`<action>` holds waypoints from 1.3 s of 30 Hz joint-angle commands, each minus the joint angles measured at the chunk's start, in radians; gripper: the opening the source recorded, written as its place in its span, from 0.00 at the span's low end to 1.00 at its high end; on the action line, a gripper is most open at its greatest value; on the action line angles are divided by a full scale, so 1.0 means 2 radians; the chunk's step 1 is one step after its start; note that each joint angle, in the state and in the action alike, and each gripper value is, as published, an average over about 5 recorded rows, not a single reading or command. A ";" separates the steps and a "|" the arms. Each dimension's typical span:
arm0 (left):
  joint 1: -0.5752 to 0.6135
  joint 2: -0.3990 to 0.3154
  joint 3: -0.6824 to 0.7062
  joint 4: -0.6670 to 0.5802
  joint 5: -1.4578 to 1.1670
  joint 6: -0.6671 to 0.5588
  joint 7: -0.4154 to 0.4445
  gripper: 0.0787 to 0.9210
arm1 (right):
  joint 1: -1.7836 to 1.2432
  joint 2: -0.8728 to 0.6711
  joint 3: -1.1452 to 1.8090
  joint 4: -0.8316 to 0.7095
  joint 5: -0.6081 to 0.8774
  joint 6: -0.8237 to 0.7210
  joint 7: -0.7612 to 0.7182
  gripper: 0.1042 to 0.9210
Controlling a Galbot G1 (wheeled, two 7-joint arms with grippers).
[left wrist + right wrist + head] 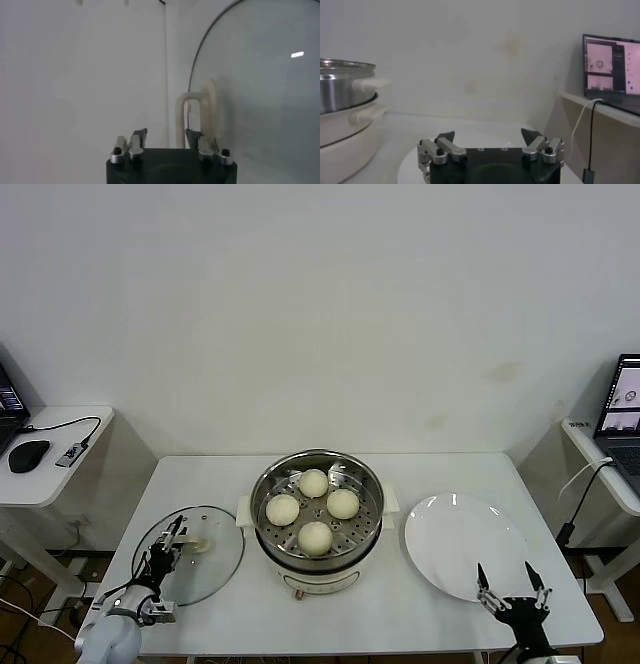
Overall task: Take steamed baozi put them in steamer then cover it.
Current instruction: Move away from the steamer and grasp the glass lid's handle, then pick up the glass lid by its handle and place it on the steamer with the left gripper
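Note:
Several cream-white baozi (313,482) lie on the perforated tray inside the steel steamer (262,496) at the table's middle; the steamer (340,95) also shows in the right wrist view. The glass cover (215,569) (260,100) lies flat on the table to the steamer's left. My left gripper (172,542) (166,134) is low over the cover, its jaws partly closed around the cream handle (200,546) (200,105), with a gap left on one side. My right gripper (512,589) (487,135) hangs open and empty over the near edge of the white plate (450,534).
A side desk (60,474) with a mouse stands at far left. Another desk with a laptop (622,399) (612,65) and a hanging cable stands at far right. A white wall runs behind the table.

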 commanded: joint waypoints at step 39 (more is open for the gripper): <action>0.105 0.131 -0.008 -0.412 -0.087 0.243 0.122 0.07 | 0.002 0.003 -0.028 0.006 -0.090 0.006 0.002 0.88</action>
